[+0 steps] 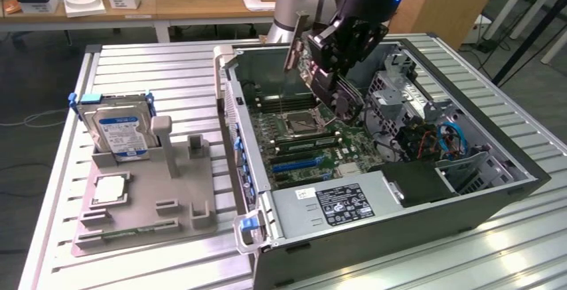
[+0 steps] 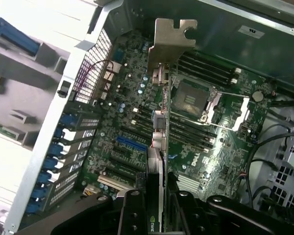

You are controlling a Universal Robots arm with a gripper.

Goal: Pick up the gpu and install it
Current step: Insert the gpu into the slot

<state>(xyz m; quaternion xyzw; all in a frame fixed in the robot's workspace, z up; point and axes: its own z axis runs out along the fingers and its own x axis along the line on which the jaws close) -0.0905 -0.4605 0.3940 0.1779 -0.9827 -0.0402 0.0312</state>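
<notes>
Clamping the gpu (image 2: 160, 132) edge-on in the gripper (image 2: 157, 208), with the silver bracket (image 2: 174, 36) at the end farthest from the grip. Hanging above the motherboard (image 2: 230, 147) inside the open computer case (image 1: 496, 190), between the processor socket (image 2: 191, 98) and the blue expansion slot (image 2: 132, 143), not seated in any slot. Well apart from the hard drive (image 1: 119, 131), upright in the grey fixture (image 1: 177, 190) on the slatted table (image 1: 151, 64) at the exterior view's left.

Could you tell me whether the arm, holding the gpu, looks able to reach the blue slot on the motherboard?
Probably yes: the case lies open, the gpu hangs over the motherboard in the jaws, and nothing lies over the blue slot.
</notes>
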